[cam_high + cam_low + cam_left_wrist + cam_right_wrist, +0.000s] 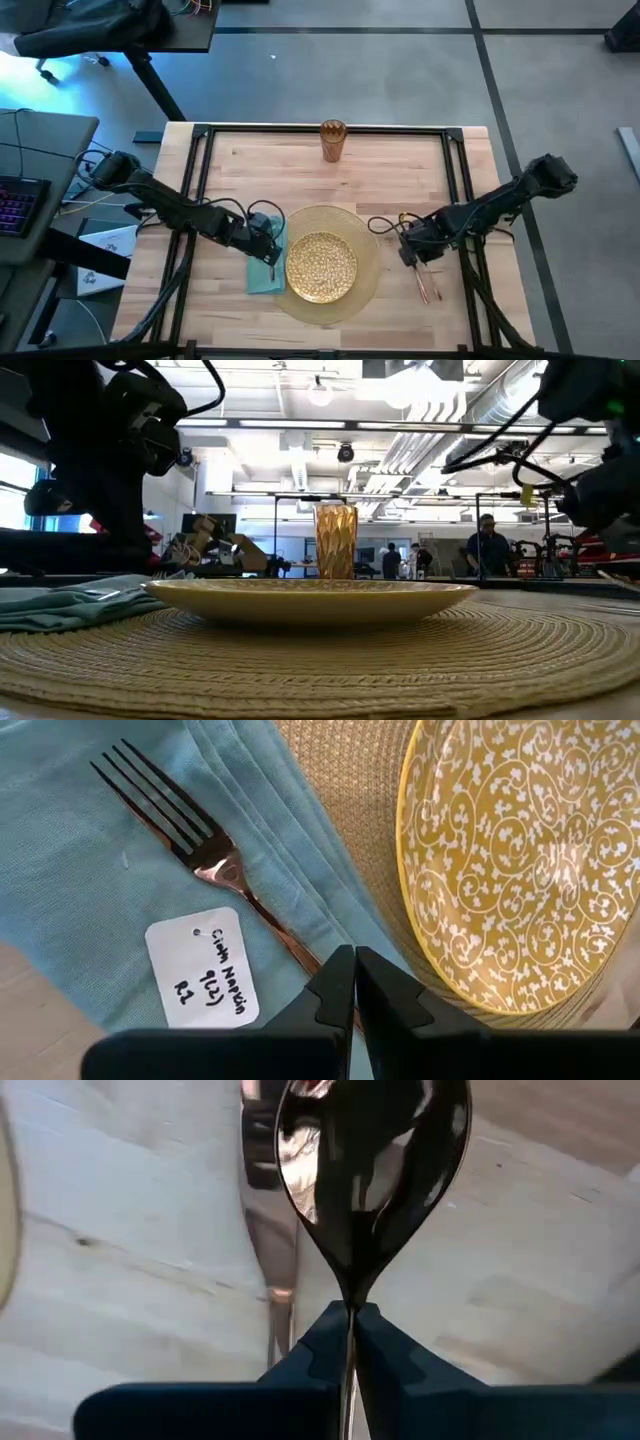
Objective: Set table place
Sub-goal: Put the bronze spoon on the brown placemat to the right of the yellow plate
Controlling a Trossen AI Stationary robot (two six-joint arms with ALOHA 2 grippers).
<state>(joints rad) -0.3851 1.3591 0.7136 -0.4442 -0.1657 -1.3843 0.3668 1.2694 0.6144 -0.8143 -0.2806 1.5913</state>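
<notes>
A round woven placemat (368, 290) carries a yellow patterned plate (322, 267). To the left of the plate lies a teal napkin (70, 880) with a shiny fork (190, 835) resting flat on it. My left gripper (355, 955) is over the napkin (262, 275), shut at the fork's handle. My right gripper (352, 1310) stands right of the placemat (408, 250), shut on a dark shiny spoon (370, 1170). A knife (268, 1230) lies on the wood beside the spoon. An amber cup (333, 140) stands at the table's far edge. My left gripper has its two fingers closed on the fork's handle (305, 952), toward its free end, coming from above. The fork's tines and neck lie flat on the napkin. My right gripper pinches the spoon's neck (350, 1292) just behind the bowl between its two fingertips. The fingers lie along the spoon. The bowl sticks out ahead of them, and I cannot tell if it is clear of the table.
A white handwritten label (205, 970) sits on the napkin. Copper cutlery (428, 285) shows near the right gripper. Black rails (455, 170) frame the wooden table top. Bare wood lies between the cup and the placemat. People stand in the room behind (490, 545).
</notes>
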